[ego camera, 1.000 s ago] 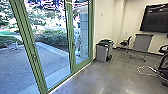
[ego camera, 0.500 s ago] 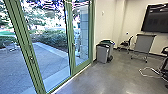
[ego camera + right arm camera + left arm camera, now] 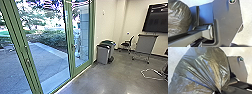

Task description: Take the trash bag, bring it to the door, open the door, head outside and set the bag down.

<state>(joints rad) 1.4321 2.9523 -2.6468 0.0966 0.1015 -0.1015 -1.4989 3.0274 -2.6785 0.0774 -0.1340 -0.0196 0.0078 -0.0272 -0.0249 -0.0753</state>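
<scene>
The trash bag (image 3: 199, 69) is dark, shiny and bulging in the left wrist view. Its creases run together at my left gripper (image 3: 218, 91), which is shut on the gathered plastic. In the right wrist view the bag's rounded side (image 3: 179, 18) bulges beside the robot's own plate; whether my right gripper is open or shut cannot be made out. Glass doors with green frames (image 3: 70, 58) stand on the left in the head view, one handle (image 3: 28, 61) on the near post and another (image 3: 73, 47) farther along. The paved yard (image 3: 47, 58) shows through the glass.
Grey bins (image 3: 102, 54) stand against the wall just right of the doors. Farther right are a chair (image 3: 127, 44), a grey lectern on wheels (image 3: 145, 44) and a wall screen (image 3: 157, 21). A white cable or frame (image 3: 150, 77) lies on the floor at the right.
The whole head view has shifted: the near door post has slid left and the room's furniture a little right, so the camera has moved with the robot.
</scene>
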